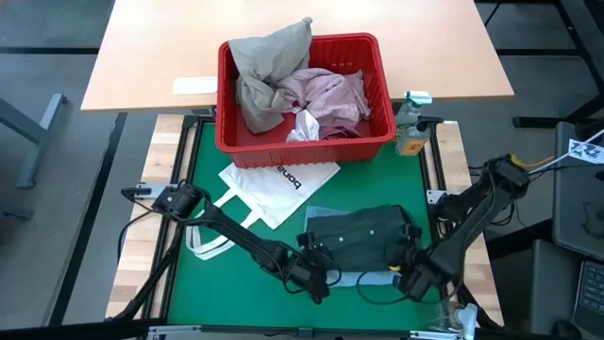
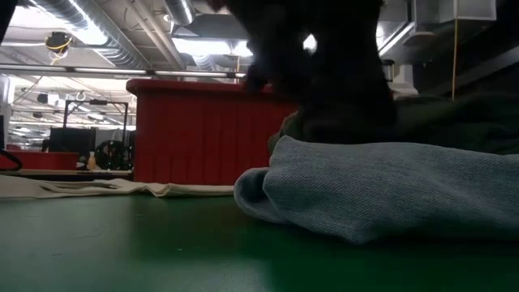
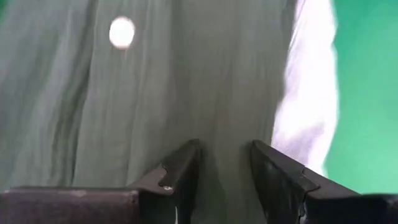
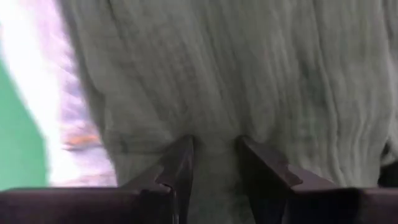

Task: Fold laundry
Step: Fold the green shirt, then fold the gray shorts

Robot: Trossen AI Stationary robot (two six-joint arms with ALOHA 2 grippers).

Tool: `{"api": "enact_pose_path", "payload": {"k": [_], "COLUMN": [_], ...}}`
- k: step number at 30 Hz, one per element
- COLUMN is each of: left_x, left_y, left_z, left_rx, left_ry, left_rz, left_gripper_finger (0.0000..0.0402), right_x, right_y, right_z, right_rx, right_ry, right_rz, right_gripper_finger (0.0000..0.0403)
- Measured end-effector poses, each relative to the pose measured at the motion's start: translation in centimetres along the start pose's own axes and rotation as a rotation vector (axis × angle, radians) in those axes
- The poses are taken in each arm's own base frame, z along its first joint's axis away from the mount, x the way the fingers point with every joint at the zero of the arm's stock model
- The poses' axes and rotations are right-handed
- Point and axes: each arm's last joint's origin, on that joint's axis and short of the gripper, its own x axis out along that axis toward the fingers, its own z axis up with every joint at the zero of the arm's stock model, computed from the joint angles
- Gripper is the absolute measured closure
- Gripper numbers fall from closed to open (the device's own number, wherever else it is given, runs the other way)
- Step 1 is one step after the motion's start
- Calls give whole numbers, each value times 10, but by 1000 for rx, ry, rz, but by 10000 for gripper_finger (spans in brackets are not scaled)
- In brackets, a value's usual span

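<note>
My left gripper (image 3: 224, 177) and right gripper (image 4: 214, 168) both part open over grey-green garment (image 1: 363, 236), fingers apart; fold underway. Basket (image 1: 377, 142) pile beyond fingers unfolded.

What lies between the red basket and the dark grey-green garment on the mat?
In the high view, the white tote bag and bare green mat separate red basket from dark grey-green garment.

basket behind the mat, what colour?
Red basket, slotted walls; clearest in the high view, also visible in the low view.

Two dark, cabled, jointed arms
</note>
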Motion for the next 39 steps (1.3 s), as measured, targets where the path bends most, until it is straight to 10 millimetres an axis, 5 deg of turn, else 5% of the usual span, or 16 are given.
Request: {"api": "enact_pose_path", "payload": {"k": [9,19,31,39], "left_x": [1,-4,-44,-74], "left_y": [1,-4,-10,-2], "left_z": [-10,-10,40,84], "left_rx": [44,53,67,25], "left_ry": [88,91,149,17], "left_rz": [-4,-17,-64,47], "left_gripper_finger": [262,262,262,262], "right_x": [13,-4,-34,-58], "right_y": [5,-5,-14,-8], "right_z": [-5,-4,3,15], "right_rx": [-26,-8,-21,-166], "right_ry": [125,121,51,-33], "right_rz": [-53,25,141,210], "right_gripper_finger": [275,275,275,275]}}
